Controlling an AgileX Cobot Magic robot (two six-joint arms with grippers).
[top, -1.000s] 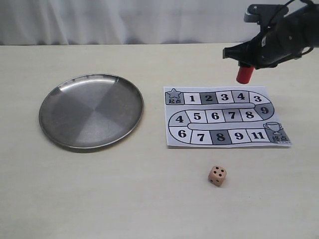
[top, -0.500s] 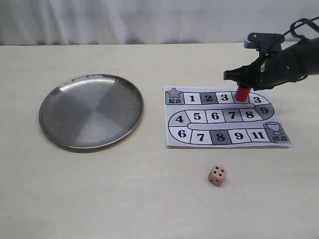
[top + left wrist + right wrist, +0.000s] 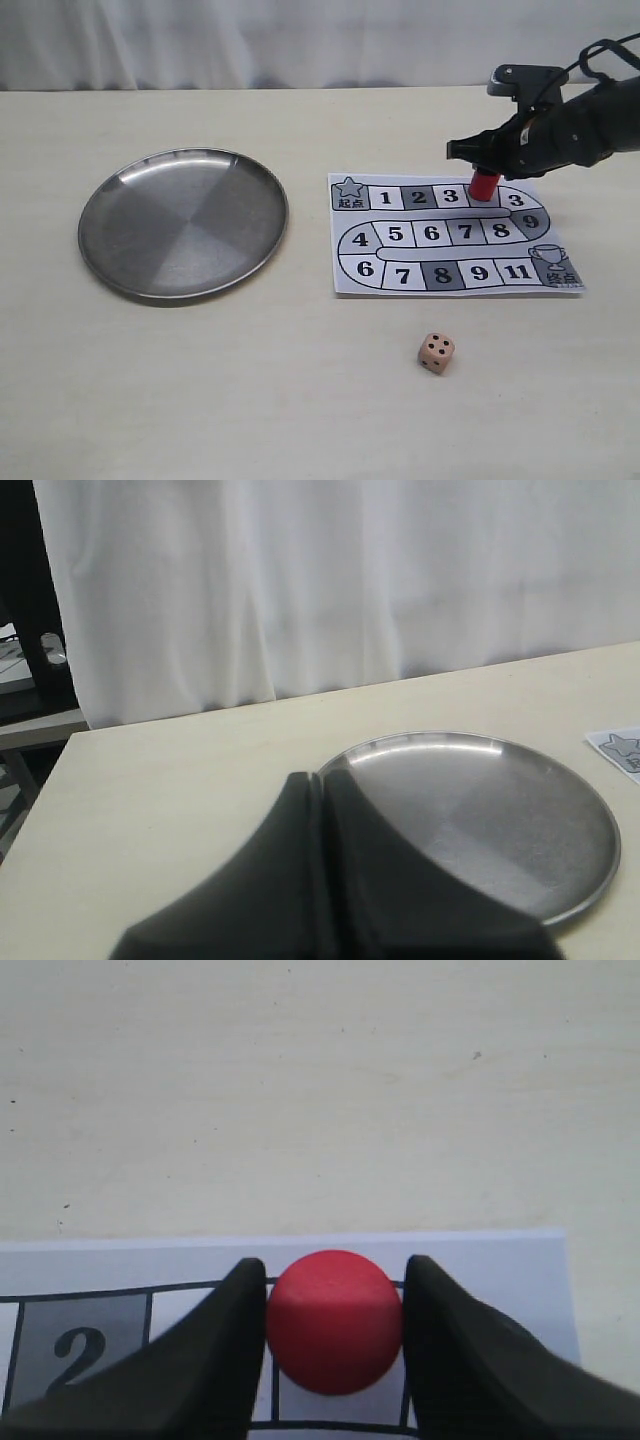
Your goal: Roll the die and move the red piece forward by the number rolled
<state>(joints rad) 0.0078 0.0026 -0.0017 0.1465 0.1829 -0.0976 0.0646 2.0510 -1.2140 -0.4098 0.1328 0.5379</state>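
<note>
The red piece (image 3: 485, 187) stands on the paper board (image 3: 450, 232), on the top-row square just after the 3. My right gripper (image 3: 487, 172) is shut on it. In the right wrist view its two black fingers (image 3: 235, 1310) press either side of the red piece's round top (image 3: 334, 1322). The die (image 3: 436, 352), a tan cube with four pips up, lies on the table in front of the board, apart from both grippers. My left gripper (image 3: 318, 782) shows only in its wrist view, shut and empty, hovering well above the table, with the metal plate some way ahead of it.
The round metal plate (image 3: 110, 240) lies left of the board. A white curtain hangs behind the table's far edge. A corner of the board (image 3: 620, 750) shows past the plate in the left wrist view.
One second ago the right gripper held the red piece in the air above the board's top row. It came down onto the board square and has hardly moved since.
</note>
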